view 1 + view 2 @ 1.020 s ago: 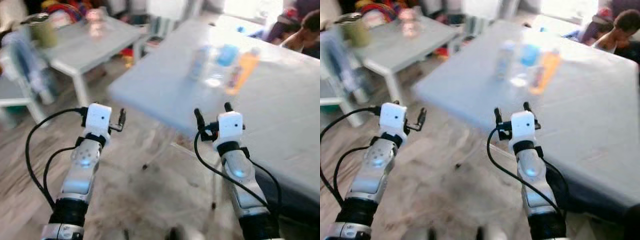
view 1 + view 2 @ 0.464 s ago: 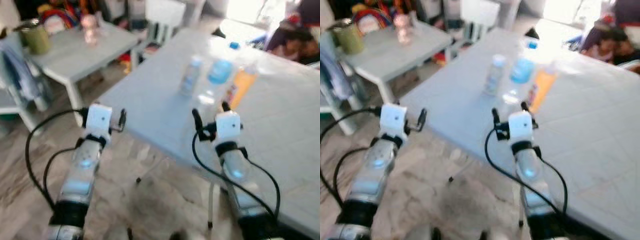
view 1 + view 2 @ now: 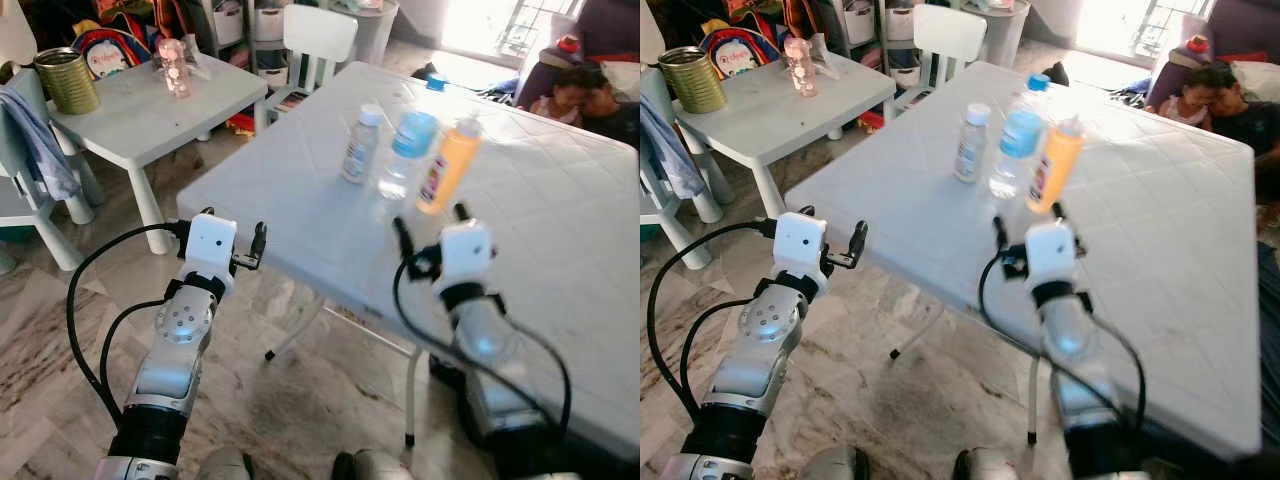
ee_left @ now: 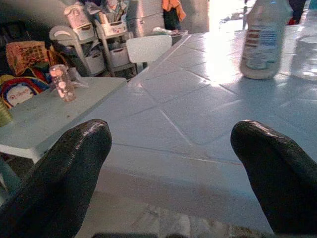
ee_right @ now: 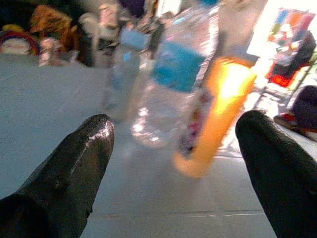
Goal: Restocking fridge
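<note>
My right tool (image 3: 1028, 222) hovers over the near part of the big white worktop (image 3: 1160, 210), its two black fingers (image 5: 74, 163) spread wide with nothing between them. Straight ahead of it, farther across the top, stand the things I am after. The orange bottle (image 3: 1054, 165) is nearest and sits almost dead centre between the fingers in the right wrist view, upright, long axis vertical. Just beside it toward my left is the clear water bottle with the blue label (image 3: 1015, 140), and beyond that the small clear bottle with a white cap (image 3: 968, 143), also upright. So I judge a straight forward reach with the right arm would meet the orange one first.

My left tool (image 3: 232, 243) is off the worktop's near-left corner, over the floor, fingers (image 4: 69, 173) likewise apart and empty. It is clearly the farther of the two from the bottles; in its wrist view the small bottle (image 4: 265, 39) stands well away across the surface.

Count: three bottles on the worktop, two tools. On the low side table (image 3: 140, 110) sit one tin can (image 3: 66, 80) and one small pink bottle (image 3: 175, 68).
</note>
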Robot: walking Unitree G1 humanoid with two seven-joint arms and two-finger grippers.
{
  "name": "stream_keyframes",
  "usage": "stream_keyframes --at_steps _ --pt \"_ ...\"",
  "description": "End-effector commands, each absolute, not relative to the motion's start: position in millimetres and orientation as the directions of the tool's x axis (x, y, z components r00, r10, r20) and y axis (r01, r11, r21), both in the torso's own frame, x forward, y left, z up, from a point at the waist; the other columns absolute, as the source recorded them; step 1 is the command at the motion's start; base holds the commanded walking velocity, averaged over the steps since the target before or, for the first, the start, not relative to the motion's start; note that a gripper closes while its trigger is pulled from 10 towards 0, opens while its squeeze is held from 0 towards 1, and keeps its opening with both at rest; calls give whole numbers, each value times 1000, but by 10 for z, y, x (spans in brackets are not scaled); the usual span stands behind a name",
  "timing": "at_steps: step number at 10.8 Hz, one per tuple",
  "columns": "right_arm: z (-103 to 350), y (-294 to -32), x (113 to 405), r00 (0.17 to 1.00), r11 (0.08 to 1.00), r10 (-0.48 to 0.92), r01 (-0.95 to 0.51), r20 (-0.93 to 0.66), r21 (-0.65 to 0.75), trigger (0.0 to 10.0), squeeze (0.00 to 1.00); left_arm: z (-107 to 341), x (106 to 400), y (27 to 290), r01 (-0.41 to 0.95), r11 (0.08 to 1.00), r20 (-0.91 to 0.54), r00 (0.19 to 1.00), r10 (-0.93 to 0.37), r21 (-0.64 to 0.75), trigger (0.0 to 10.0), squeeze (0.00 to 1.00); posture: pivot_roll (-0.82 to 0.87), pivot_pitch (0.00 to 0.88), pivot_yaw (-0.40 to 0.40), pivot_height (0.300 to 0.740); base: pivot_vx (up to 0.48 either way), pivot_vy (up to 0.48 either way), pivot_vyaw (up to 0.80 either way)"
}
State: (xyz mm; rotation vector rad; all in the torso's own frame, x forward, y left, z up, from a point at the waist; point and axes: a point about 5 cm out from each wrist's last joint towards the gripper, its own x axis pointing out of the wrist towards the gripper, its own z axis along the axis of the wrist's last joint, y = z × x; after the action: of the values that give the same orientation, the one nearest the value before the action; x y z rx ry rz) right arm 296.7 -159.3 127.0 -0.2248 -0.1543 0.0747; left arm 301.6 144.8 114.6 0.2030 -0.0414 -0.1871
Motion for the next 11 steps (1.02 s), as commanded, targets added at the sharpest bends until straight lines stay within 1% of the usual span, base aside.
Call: stream_keyframes --at_steps 1,3,4,6,8,9,11 --pt "1303 -1692 2993 985 973 63 -25 158 -231 10000 0 1189 3001 1410 198 957 37 977 -210 210 10000 0 71 75 -67 740 0 0 0" --pt "1323 -1769 3008 985 970 34 8 168 -242 10000 0 1201 2996 1427 198 957 42 977 -211 210 10000 0 72 77 -64 740 0 0 0" --pt "1316 -1791 3007 986 974 17 21 166 -224 10000 0 1205 2993 1440 203 956 47 975 -217 210 10000 0 72 77 -64 740 0 0 0" --pt "1299 -1787 3000 987 973 14 24 162 -229 10000 0 1213 2984 1444 207 957 48 974 -221 205 10000 0 71 80 -57 740 0 0 0" --pt "1304 -1785 2971 985 973 -8 48 175 -227 10000 0 1244 2993 1499 195 957 57 976 -212 214 10000 0 76 81 -48 740 240 0 0" --pt "1320 -1805 2930 982 972 -30 72 186 -226 10000 0 1284 2973 1592 155 961 74 982 -176 227 10000 0 77 82 -48 740 247 0 0" --pt "1283 -1798 2817 983 970 -37 79 182 -231 10000 0 1279 2880 1784 60 980 86 993 -78 191 10000 0 74 91 -42 740 270 0 -625"
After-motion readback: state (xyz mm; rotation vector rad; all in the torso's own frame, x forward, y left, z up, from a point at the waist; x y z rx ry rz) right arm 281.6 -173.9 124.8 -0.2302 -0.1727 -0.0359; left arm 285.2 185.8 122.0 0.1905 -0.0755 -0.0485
